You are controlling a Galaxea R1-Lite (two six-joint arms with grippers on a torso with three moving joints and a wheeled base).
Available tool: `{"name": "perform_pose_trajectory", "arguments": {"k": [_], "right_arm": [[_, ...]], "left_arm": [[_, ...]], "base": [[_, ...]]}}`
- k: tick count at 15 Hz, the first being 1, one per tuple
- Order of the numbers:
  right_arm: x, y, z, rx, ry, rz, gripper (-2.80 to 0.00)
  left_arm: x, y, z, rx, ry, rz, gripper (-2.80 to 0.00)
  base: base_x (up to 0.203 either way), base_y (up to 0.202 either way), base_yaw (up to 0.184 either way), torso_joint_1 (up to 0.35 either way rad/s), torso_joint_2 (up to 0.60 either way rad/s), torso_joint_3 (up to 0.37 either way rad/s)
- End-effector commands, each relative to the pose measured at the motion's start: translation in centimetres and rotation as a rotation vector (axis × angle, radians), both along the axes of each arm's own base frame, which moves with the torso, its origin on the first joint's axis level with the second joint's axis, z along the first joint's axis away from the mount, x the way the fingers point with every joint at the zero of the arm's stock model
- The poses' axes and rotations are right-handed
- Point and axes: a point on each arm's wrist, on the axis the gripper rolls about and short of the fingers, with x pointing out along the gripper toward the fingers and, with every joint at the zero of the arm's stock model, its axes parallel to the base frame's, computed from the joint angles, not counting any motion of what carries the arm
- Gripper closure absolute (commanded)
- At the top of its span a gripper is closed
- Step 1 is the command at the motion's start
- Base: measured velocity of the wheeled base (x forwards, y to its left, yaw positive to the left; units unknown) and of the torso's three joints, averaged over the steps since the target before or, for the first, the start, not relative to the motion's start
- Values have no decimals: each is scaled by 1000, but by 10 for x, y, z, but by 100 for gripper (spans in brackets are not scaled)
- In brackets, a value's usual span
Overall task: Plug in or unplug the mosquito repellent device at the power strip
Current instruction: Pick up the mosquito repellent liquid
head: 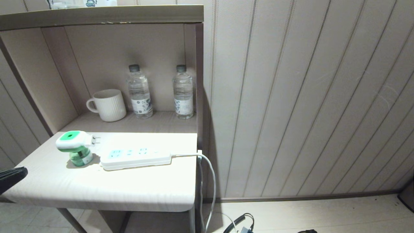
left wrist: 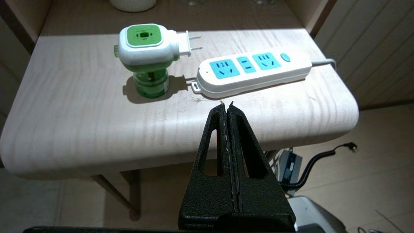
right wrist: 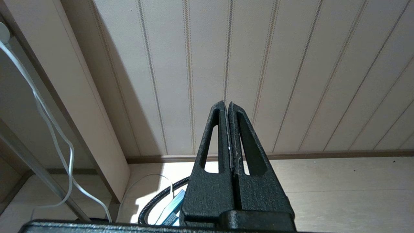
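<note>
- One wood-grain table (head: pixel 97 191) fills the near part of the head view, with an open shelf niche (head: pixel 106 55) rising at its back and one panelled wall (head: pixel 307 97) to its right.
- One power strip (head: pixel 136 157) lies flat near the table's right edge; its white cable (head: pixel 212 181) runs off that edge and hangs toward the floor.
- One mosquito repellent device (head: pixel 75 147) stands upright on its green bottle just left of the power strip, apart from it, its two prongs pointing toward the strip and unplugged.
- At the back of the table, in the niche, stand two clear water bottles (head: pixel 139 92) side by side and one white ribbed mug (head: pixel 108 105) to their left.
- The left wrist view best shows the strip's socket faces: three blue sockets (left wrist: pixel 224 68) in a row and one round blue button (left wrist: pixel 285 57) at the cable end. It also shows the device's square green top and the two prongs clearly.
- The head view alone shows the bottles whole, and the mug with its handle.
- The right wrist view shows the wall's baseboard (right wrist: pixel 291 155), a coiled dark cable (right wrist: pixel 155 200) on the floor and the white cable hanging beside the table's side panel.
- The left gripper (left wrist: pixel 227 104) hangs over the table's front edge, near the strip without touching it; its fingers are pressed together and hold nothing.
- The right gripper (right wrist: pixel 225 103) is parked off the table, facing the wall, fingers likewise pressed together and empty.
</note>
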Motion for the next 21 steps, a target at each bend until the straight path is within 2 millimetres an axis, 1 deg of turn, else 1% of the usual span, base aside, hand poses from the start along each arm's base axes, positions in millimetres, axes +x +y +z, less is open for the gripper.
{"name": "perform_pose_trajectory", "arguments": {"k": [1,2,3,5,6,8,9,11,12,13,15,16,18,21], "right_arm": [[0,0,0,0,0,0,0],[0,0,0,0,0,0,0],[0,0,0,0,0,0,0],[0,0,0,0,0,0,0],[0,0,0,0,0,0,0],[0,0,0,0,0,0,0],[0,0,0,0,0,0,0],[0,0,0,0,0,0,0],[0,0,0,0,0,0,0],[0,0,0,0,0,0,0],[0,0,0,0,0,0,0],[0,0,0,0,0,0,0],[0,0,0,0,0,0,0],[0,0,0,0,0,0,0]], "left_arm": [[15,-4,6,45,41,-20,0],[18,-5,13,61,50,-19,0],[19,-5,24,77,62,-14,-280],[25,-6,43,114,72,-16,-280],[29,-7,51,166,93,-24,-280],[44,-9,58,305,175,-39,-280],[56,-12,61,372,213,-52,-280],[84,-11,62,524,259,-75,-280],[96,-6,63,601,268,-78,-280],[109,0,64,666,268,-80,-280],[129,6,71,742,221,-103,-280],[136,10,72,771,210,-121,-280],[147,17,68,818,202,-192,-280],[157,28,59,1012,207,-309,-280]], "base": [[0,0,0,0,0,0],[0,0,0,0,0,0],[0,0,0,0,0,0],[0,0,0,0,0,0],[0,0,0,0,0,0],[0,0,0,0,0,0],[0,0,0,0,0,0],[0,0,0,0,0,0],[0,0,0,0,0,0],[0,0,0,0,0,0],[0,0,0,0,0,0],[0,0,0,0,0,0],[0,0,0,0,0,0],[0,0,0,0,0,0]]}}
